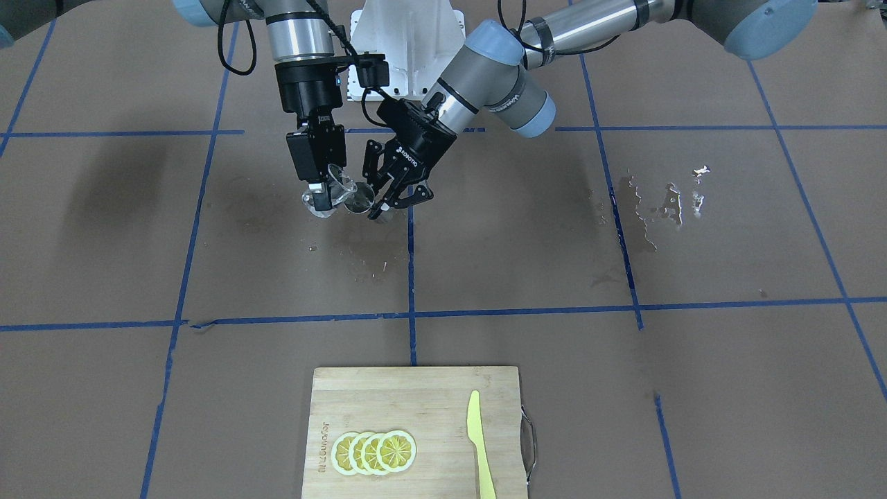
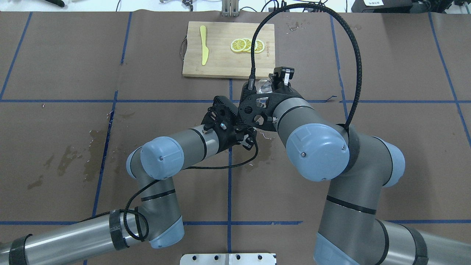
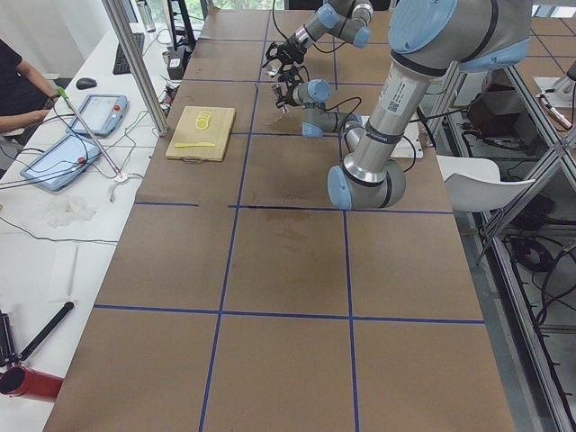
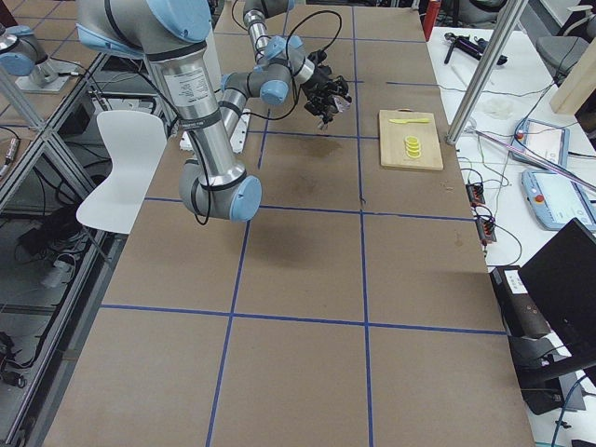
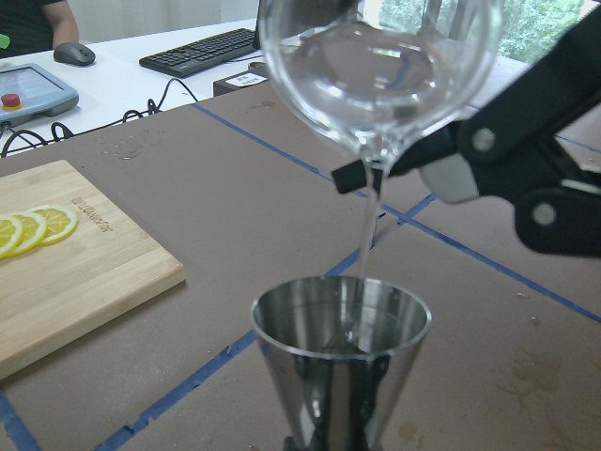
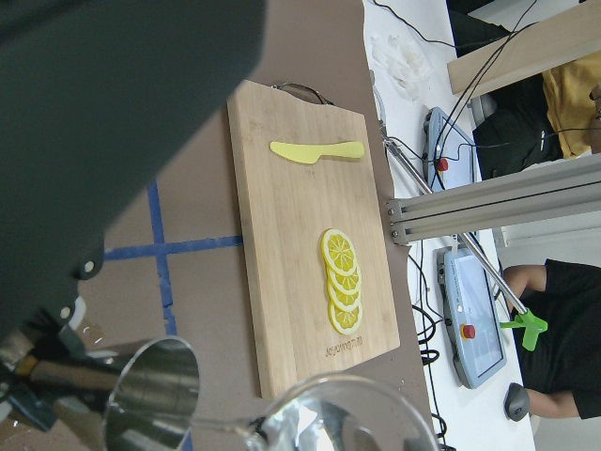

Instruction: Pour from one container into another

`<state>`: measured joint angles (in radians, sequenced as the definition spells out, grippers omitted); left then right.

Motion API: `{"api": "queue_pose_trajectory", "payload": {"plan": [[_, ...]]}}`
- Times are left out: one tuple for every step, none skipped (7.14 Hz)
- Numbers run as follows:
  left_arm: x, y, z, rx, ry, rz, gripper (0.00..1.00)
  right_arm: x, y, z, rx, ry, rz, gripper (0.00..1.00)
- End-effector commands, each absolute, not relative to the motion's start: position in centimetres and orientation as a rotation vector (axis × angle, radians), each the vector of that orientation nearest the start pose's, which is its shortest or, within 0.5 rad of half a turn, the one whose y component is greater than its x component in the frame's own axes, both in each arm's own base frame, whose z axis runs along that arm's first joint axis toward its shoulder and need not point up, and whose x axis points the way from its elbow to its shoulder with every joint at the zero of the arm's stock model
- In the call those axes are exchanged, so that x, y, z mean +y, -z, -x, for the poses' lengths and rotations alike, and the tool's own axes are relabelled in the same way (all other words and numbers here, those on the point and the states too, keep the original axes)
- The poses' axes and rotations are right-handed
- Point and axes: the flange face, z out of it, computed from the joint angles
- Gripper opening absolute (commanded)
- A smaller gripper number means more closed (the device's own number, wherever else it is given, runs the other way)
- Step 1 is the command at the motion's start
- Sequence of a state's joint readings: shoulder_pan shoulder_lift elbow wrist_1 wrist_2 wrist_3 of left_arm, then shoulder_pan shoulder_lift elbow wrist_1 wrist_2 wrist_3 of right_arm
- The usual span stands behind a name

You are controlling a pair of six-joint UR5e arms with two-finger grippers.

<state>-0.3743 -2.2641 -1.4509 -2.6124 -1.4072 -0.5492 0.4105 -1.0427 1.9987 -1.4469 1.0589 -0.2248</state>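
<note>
Black, the right gripper (image 1: 324, 191) is clamped on the small clear glass cup (image 5: 380, 66), tilted so a thin stream of clear liquid (image 5: 364, 240) runs from its lip into the steel jigger (image 5: 340, 352) just below. The left gripper (image 1: 389, 199) is closed round the jigger's lower part, holding it upright over the brown desk (image 1: 554, 263). Well apart, a wooden cutting board (image 1: 416, 395) carries lemon slices (image 1: 374, 452) and a yellow knife (image 1: 479, 443).
</note>
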Motion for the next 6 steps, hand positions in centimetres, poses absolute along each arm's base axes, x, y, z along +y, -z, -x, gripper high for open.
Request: {"api": "queue_pose_trajectory", "payload": {"plan": [[-39.32,-17.13,-59.18,1.163,-0.366,-1.142,0.0,-39.38,-15.2,44.4,-0.011,0.978,-1.195,0.0],[-39.32,-17.13,-59.18,1.163,-0.366,-1.142,0.0,-39.49,-15.19,44.28,0.02,0.987,-1.198,0.0],[-39.32,-17.15,-59.2,1.162,-0.367,-1.141,0.0,-39.43,-15.22,44.38,0.041,1.005,-1.201,0.0],[-39.31,-17.13,-59.19,1.164,-0.367,-1.141,0.0,-39.48,-15.2,44.32,0.051,1.004,-1.203,0.0],[-39.3,-17.13,-59.19,1.164,-0.367,-1.141,0.0,-39.51,-15.18,44.27,0.057,1.002,-1.205,0.0],[-39.32,-17.13,-59.18,1.163,-0.366,-1.142,0.0,-39.53,-15.09,44.25,0.065,1.007,-1.207,0.0]]}}
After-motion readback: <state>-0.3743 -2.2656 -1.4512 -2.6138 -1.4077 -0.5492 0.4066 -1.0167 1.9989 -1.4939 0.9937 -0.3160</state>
